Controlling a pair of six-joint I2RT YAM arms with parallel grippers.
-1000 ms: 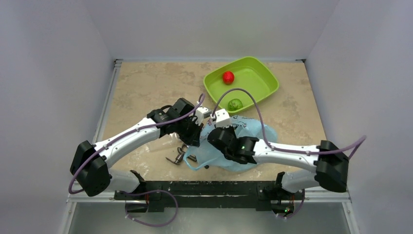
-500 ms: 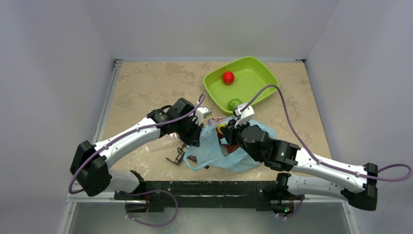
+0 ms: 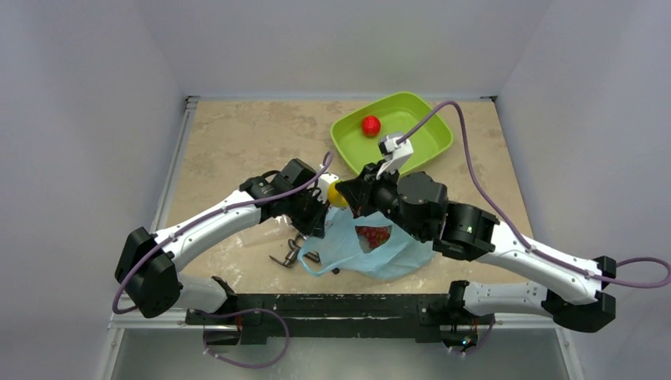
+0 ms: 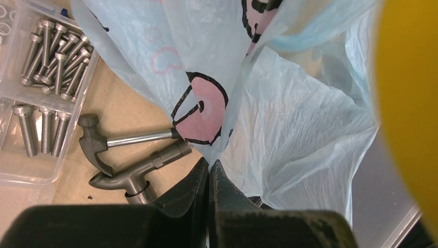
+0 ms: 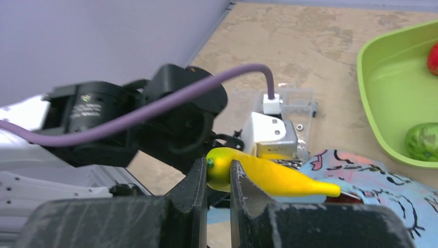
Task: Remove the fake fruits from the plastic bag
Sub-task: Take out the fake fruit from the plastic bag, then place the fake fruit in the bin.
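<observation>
The light-blue plastic bag lies near the front of the table, and a red grape bunch shows through its open mouth. My left gripper is shut on the bag's edge and holds it up. My right gripper is shut on the stem end of the yellow banana, which hangs above the bag's mouth, next to the left wrist. In the top view the banana shows as a yellow spot between the two wrists. A red fruit and a green fruit lie in the green tray.
Grey metal tools lie on the table left of the bag, beside a clear box of screws. The green tray stands at the back right. Walls close the table in on the left, the right and the back.
My right gripper has come up out of the bag with the banana and moved back toward the tray. The left gripper has stayed shut on the bag's edge.
</observation>
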